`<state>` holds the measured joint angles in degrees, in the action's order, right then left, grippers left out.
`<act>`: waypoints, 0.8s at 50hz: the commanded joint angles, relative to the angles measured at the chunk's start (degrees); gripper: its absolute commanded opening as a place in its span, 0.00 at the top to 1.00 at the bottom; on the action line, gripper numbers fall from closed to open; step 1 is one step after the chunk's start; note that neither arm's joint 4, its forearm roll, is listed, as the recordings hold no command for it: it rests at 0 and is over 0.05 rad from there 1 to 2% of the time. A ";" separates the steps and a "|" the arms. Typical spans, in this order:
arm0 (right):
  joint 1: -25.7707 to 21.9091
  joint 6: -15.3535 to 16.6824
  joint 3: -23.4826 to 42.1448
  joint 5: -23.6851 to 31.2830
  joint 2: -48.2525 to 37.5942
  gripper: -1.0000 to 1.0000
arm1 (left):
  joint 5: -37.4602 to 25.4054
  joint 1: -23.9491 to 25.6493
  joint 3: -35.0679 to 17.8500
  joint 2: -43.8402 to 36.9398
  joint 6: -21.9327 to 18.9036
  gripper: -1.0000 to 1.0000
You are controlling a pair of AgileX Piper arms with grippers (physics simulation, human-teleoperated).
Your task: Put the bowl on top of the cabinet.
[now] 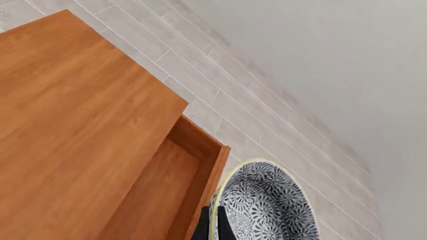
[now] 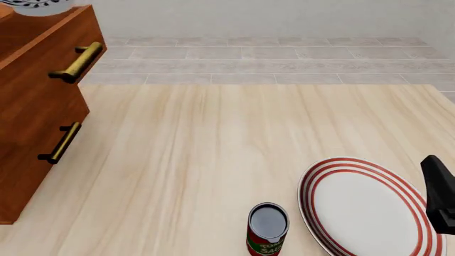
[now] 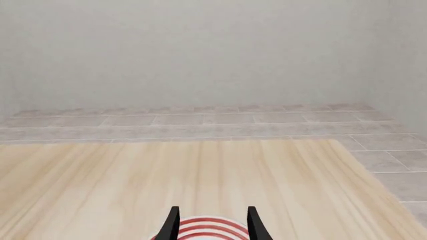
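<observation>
My left jaws [image 1: 212,227] pinch the bowl [image 1: 267,202] rim just off the cabinet [image 1: 80,115] top's edge, so carry it over the top before lowering; right jaws [image 3: 212,224] apart, idle.

Bright, even, flat light — sharp renders, barely any shadows, no glare.

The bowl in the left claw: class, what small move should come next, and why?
Probably carry the bowl sideways over the cabinet top before lowering. In the left wrist view the left claw pinches its rim, and the bowl hangs beyond the cabinet's edge, over the open drawer.
</observation>
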<state>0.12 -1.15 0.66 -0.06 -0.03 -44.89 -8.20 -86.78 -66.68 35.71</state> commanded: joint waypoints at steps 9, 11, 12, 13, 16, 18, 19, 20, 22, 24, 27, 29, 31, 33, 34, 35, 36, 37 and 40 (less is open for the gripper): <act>-0.23 0.21 0.14 0.26 0.00 0.00 | -4.51 -6.93 -3.97 1.48 -1.34 1.00; -0.24 0.24 0.11 0.24 0.00 0.00 | -4.85 -7.80 -4.35 1.70 -1.28 1.00; -0.22 0.23 0.26 0.37 0.00 0.00 | -5.05 -8.01 -4.78 1.67 -1.37 1.00; -0.22 0.24 0.30 0.41 0.00 0.00 | -5.14 -8.50 -4.92 1.71 -1.40 1.00; -0.24 0.27 0.06 0.18 0.00 0.00 | -5.48 -9.41 -5.34 1.78 -1.49 1.00; -0.21 0.26 0.11 0.25 0.00 0.00 | -5.71 -9.87 -5.54 1.95 -1.39 1.00; -0.21 0.26 0.11 0.25 0.00 0.00 | -5.72 -9.87 -5.54 1.95 -1.39 1.00; -0.21 0.27 0.11 0.26 0.00 0.00 | -5.75 -9.94 -5.44 1.99 -1.19 1.00; -0.21 0.24 0.19 0.36 0.00 0.00 | -5.89 -10.38 -5.70 2.09 -1.20 1.00; -0.20 0.13 -0.02 0.19 0.00 0.00 | -5.89 -11.22 -5.57 2.31 -0.92 1.00; -0.19 0.05 -0.12 0.13 0.00 0.00 | -5.85 -11.98 -5.40 2.39 -0.63 1.00; -0.22 0.03 0.03 0.31 -0.01 0.00 | -5.83 -12.70 -5.26 2.48 -0.37 1.00; -0.23 0.02 0.03 0.31 -0.01 0.00 | -5.81 -12.74 -5.18 2.49 -0.28 1.00; -0.24 0.02 0.06 0.35 -0.01 0.00 | -5.80 -13.11 -5.17 2.61 -0.24 1.00; -0.23 0.01 0.05 0.33 -0.01 0.00 | -5.71 -13.33 -4.84 2.77 0.19 1.00; -0.25 0.01 0.07 0.36 -0.01 0.00 | -5.67 -13.35 -4.84 2.83 0.20 1.00; -0.26 0.02 0.09 0.37 -0.01 0.00 | -5.61 -13.77 -4.64 2.94 0.38 1.00; -0.25 0.02 0.08 0.37 -0.01 0.00 | -5.54 -13.86 -4.37 2.99 0.73 1.00; -0.27 0.05 0.13 0.43 -0.01 0.00 | -5.48 -14.73 -4.05 3.13 1.09 1.00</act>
<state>-0.11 -1.08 0.72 0.26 -0.03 -50.54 -20.70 -91.23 -64.23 35.92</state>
